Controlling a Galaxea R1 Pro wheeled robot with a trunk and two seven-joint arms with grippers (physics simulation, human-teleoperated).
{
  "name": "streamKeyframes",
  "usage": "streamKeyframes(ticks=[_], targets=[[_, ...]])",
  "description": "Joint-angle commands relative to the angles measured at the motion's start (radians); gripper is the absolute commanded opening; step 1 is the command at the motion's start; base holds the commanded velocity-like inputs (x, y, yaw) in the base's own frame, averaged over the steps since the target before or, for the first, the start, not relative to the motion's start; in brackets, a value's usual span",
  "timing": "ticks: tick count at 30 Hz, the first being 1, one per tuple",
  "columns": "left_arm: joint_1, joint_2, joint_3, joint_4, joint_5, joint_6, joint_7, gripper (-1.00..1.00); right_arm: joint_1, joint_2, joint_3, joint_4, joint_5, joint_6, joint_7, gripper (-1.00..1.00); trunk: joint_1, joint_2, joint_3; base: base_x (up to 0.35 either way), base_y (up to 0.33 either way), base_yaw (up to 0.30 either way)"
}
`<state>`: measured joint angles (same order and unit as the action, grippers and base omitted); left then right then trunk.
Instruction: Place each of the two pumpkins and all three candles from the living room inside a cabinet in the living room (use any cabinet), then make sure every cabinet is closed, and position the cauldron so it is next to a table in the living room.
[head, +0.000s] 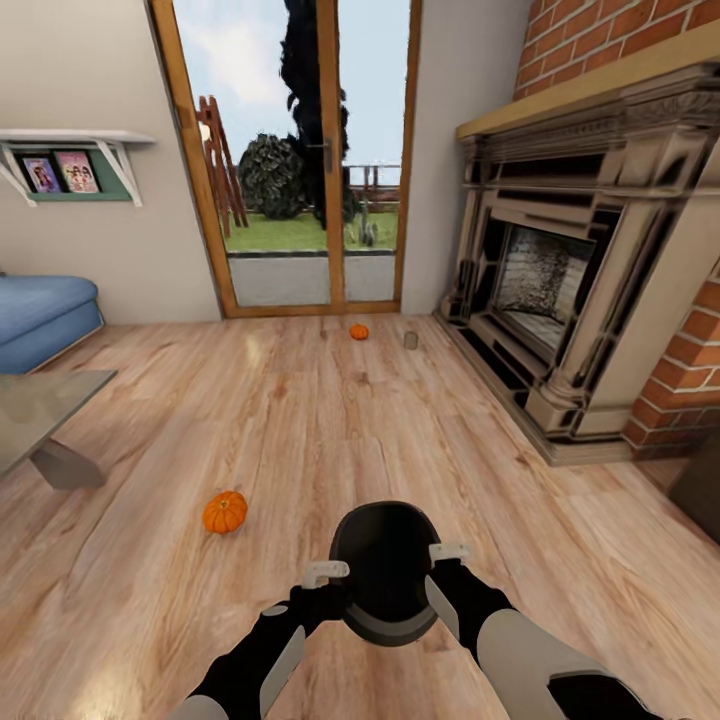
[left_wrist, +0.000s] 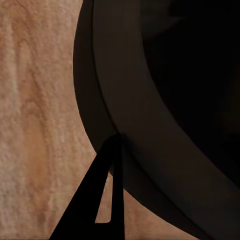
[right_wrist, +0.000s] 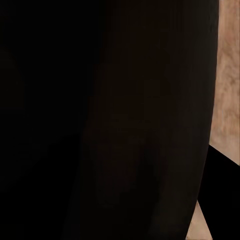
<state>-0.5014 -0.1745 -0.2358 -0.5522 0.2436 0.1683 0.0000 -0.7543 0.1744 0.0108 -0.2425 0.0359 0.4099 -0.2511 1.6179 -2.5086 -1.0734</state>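
The black cauldron (head: 385, 560) sits low in the head view, its wide mouth facing the camera. My left gripper (head: 335, 588) is shut on its left rim and my right gripper (head: 440, 568) on its right rim. In the left wrist view one dark finger (left_wrist: 107, 195) presses the cauldron (left_wrist: 165, 100) wall. The right wrist view is nearly all cauldron (right_wrist: 100, 120), with a finger (right_wrist: 222, 200) at its edge. One pumpkin (head: 224, 512) lies on the floor left of the cauldron. Another pumpkin (head: 359, 331) and a grey candle (head: 411, 340) lie near the glass door. The glass table (head: 40, 405) is at the left.
An ornate beige fireplace (head: 560, 280) with brick around it lines the right side. A blue sofa (head: 40, 315) stands at the far left under a wall shelf (head: 75, 140). A dark unit's corner (head: 702, 488) shows at the right edge. Wooden floor (head: 330, 430) stretches ahead.
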Motion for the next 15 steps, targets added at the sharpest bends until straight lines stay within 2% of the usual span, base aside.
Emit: streamKeyframes(ticks=[1, 7, 15], targets=[[0.000, 0.000, -0.004, 0.008, -0.006, 0.005, 0.021, -1.00, -0.001, 0.000, 0.017, -0.046, -0.031, 0.001, 0.004, -1.00, 0.000, 0.000, -0.001, 0.000, 0.000, 0.242], [0.000, 0.000, -0.004, 0.008, -0.006, 0.005, 0.021, -1.00, -0.002, 0.000, 0.017, -0.046, -0.031, 0.001, 0.004, -1.00, 0.000, 0.000, -0.001, 0.000, 0.000, 0.218], [0.000, 0.000, -0.004, 0.008, -0.006, 0.005, 0.021, -1.00, -0.001, 0.000, 0.016, -0.047, -0.031, 0.001, 0.004, -1.00, 0.000, 0.000, -0.001, 0.000, 0.000, 0.026]])
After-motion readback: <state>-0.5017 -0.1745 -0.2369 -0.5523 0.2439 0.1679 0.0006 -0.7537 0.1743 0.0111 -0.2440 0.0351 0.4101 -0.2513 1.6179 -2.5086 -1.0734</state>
